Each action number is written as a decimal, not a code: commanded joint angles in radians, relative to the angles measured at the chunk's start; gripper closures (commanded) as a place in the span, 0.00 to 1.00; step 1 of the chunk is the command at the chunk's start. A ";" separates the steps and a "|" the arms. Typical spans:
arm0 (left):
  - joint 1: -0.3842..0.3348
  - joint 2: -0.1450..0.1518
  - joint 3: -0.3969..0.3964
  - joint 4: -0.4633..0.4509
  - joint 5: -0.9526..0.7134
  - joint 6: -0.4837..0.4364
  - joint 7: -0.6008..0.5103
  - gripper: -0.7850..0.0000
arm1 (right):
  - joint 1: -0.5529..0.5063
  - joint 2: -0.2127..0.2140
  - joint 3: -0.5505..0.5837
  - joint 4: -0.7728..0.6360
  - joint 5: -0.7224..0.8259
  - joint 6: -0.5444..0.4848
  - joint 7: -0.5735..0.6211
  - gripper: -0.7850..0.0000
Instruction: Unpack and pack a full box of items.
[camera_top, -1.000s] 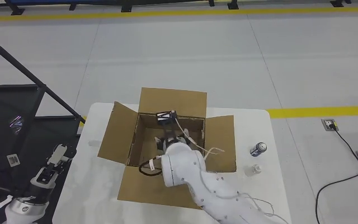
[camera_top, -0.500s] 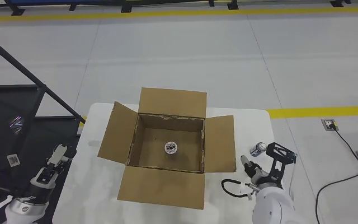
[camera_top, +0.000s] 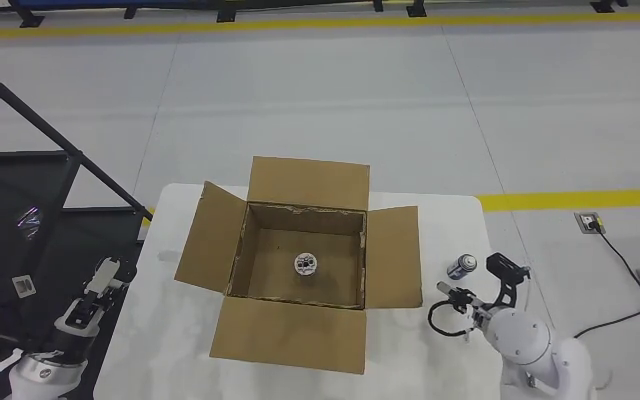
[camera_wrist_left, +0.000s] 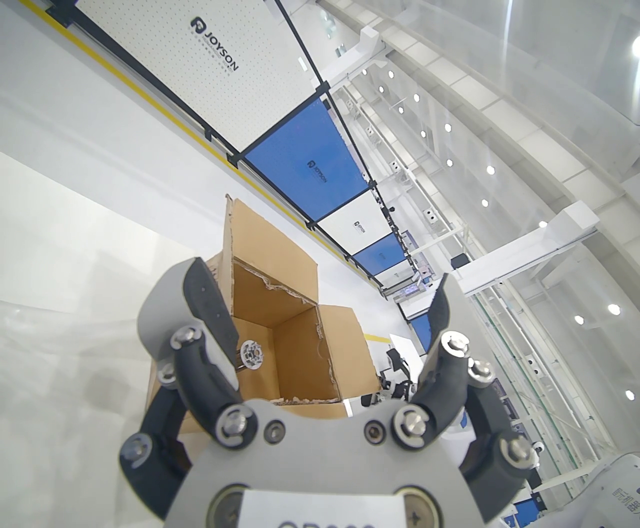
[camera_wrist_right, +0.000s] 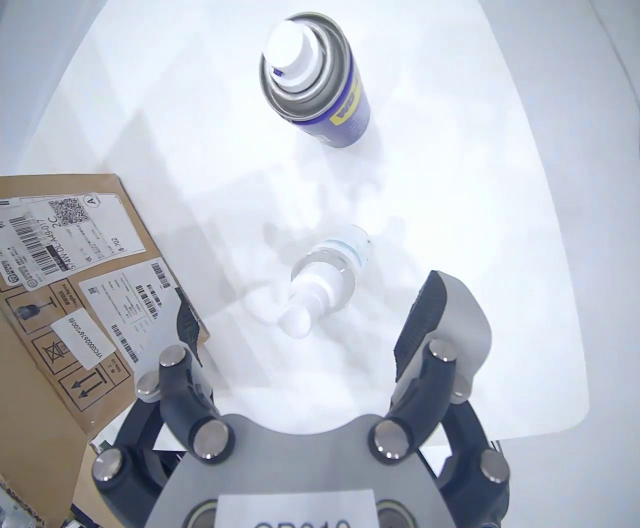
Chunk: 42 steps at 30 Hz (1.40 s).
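Observation:
The open cardboard box (camera_top: 300, 330) sits mid-table, with one round white-topped item (camera_top: 306, 263) standing on its floor. Right of the box, a blue spray can (camera_top: 460, 266) stands on the white table. In the right wrist view that spray can (camera_wrist_right: 320, 85) is upright, and a small clear pump bottle (camera_wrist_right: 325, 285) stands closer in. My right gripper (camera_wrist_right: 310, 320) hangs open just above and behind the bottle, holding nothing; from above, the right gripper (camera_top: 476, 290) is beside the can. My left gripper (camera_wrist_left: 322, 290) is open and empty, off the table's left edge, facing the box (camera_wrist_left: 280, 310).
The box's right flap with shipping labels (camera_wrist_right: 75, 280) lies flat close to my right gripper. The left arm (camera_top: 85, 310) is raised at the table's left side, beside a black frame. Bare white table (camera_top: 450, 220) surrounds the box.
My right arm has come out of the box empty and swung over to the table's right side, by the can and bottle. The left arm has not moved.

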 joint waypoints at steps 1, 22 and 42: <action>0.000 0.000 0.000 0.000 0.000 0.000 0.000 0.00 | 0.013 0.004 0.003 0.024 0.003 -0.011 0.005 0.00; 0.000 0.000 0.000 0.000 0.000 0.000 0.000 0.00 | 0.109 0.027 -0.071 0.162 -0.092 0.030 0.055 1.00; 0.000 0.000 0.000 0.000 0.000 0.000 0.000 0.00 | 0.089 -0.009 -0.461 -0.286 -0.644 0.150 0.061 1.00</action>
